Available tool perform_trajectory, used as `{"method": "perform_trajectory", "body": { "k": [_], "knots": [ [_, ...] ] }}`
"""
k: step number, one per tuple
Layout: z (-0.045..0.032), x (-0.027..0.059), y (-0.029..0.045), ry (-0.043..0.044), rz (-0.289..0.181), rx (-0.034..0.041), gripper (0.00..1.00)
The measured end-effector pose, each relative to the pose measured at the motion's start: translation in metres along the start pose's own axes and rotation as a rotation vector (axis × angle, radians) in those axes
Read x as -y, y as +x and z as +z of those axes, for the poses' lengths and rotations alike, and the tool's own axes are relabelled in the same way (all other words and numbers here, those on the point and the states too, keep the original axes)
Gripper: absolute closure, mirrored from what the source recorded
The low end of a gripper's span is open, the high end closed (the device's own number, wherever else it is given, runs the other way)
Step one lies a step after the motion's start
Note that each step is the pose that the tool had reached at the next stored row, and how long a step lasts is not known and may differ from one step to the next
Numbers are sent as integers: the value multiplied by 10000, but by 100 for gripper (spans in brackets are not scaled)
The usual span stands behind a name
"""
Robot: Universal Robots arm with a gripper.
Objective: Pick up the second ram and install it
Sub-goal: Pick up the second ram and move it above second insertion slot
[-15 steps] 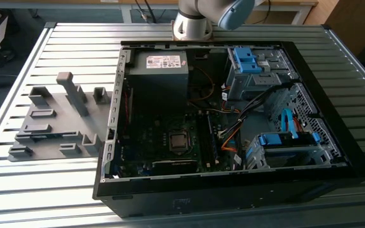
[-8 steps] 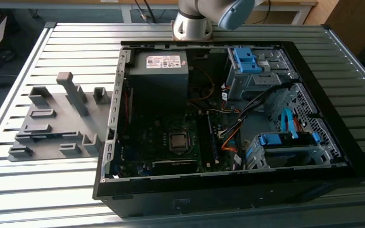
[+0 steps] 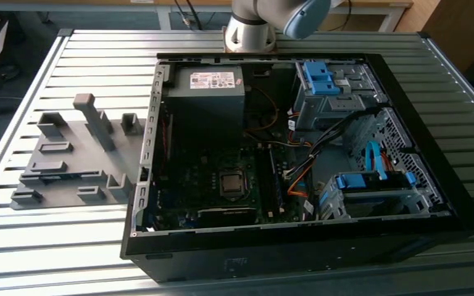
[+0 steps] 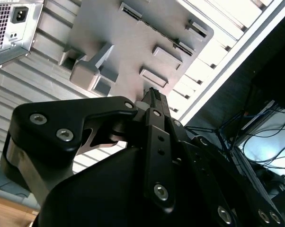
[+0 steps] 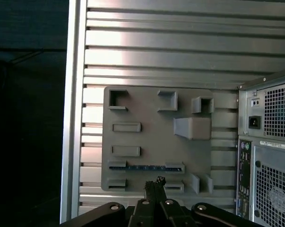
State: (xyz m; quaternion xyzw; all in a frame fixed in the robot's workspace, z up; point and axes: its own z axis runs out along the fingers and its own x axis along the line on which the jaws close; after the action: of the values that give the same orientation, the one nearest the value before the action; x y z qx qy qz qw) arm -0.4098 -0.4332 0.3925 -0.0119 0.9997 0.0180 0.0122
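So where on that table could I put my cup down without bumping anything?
In the exterior view, the bare slats above the grey holder plate and the slats below it are free. Only a narrow strip separates the plate from the open computer case, which is packed with cables and drive cages.

Seen from high up, the exterior view looks steeply down on the open computer case (image 3: 303, 203) at centre frame, with the grey holder plate (image 3: 72, 166) at the exterior view's left. The first wrist view faces straight down past the gripper (image 5: 154, 182) onto that plate. The second wrist view, seemingly tilted, shares the plate, the slatted table (image 4: 29, 90) and the case's rear.
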Motion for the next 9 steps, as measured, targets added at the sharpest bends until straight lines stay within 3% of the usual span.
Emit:
{"method": "perform_trajectory", "body": {
  "k": [3, 7, 9],
  "knots": [
    [1, 1, 0, 19, -200, -54, 89],
    [8, 4, 1, 11, -423, -204, 89],
    [11, 4, 1, 10, -578, -231, 89]
  ]
}}
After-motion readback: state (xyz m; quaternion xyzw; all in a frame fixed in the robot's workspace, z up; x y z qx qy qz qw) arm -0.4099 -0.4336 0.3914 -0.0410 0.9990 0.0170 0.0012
